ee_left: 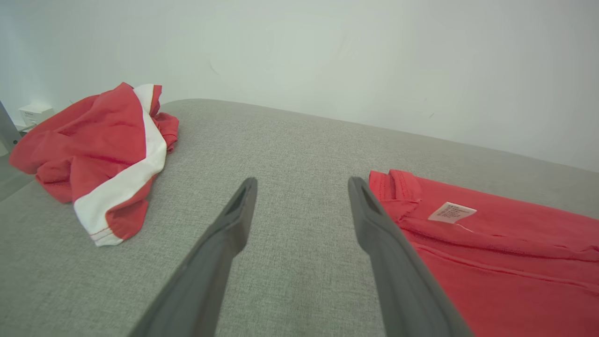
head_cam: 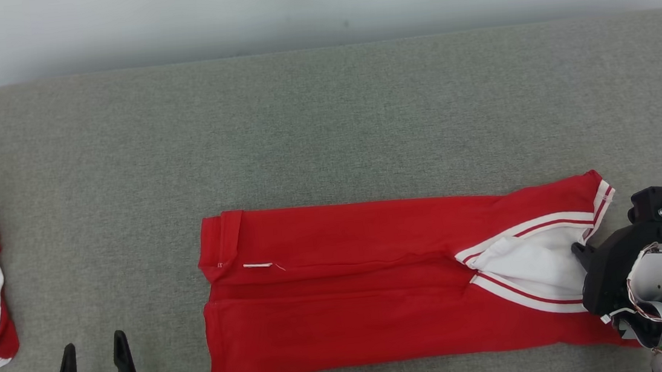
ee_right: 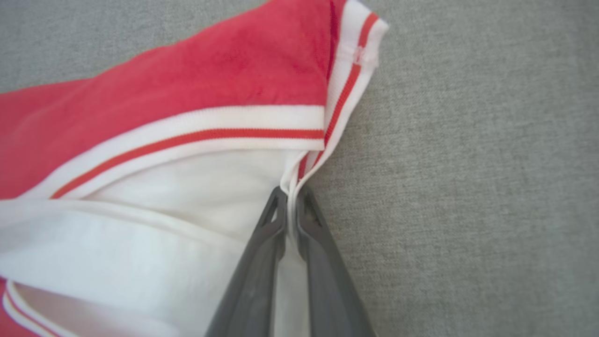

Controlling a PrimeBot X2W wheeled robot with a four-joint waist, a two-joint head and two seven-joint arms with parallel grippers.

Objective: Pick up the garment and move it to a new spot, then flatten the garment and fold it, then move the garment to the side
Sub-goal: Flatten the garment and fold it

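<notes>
**Red garment gripped at its striped corner**

Head view: we see the red garment (head_cam: 377, 285) flat on the grey cushion (head_cam: 324, 120). The right gripper (head_cam: 579, 249) angles onto its white-trimmed right end, and the left gripper (head_cam: 94, 342) is clear of its left edge.

Left wrist view: the left jaws are spread and empty. A crumpled red garment (ee_left: 103, 154) lies well apart.

Right wrist view: the right jaws pinch the striped trim (ee_right: 346, 84).

Lab-like test bench: grey padded table (head_cam: 324, 120), bare white wall (head_cam: 313, 5)
</notes>
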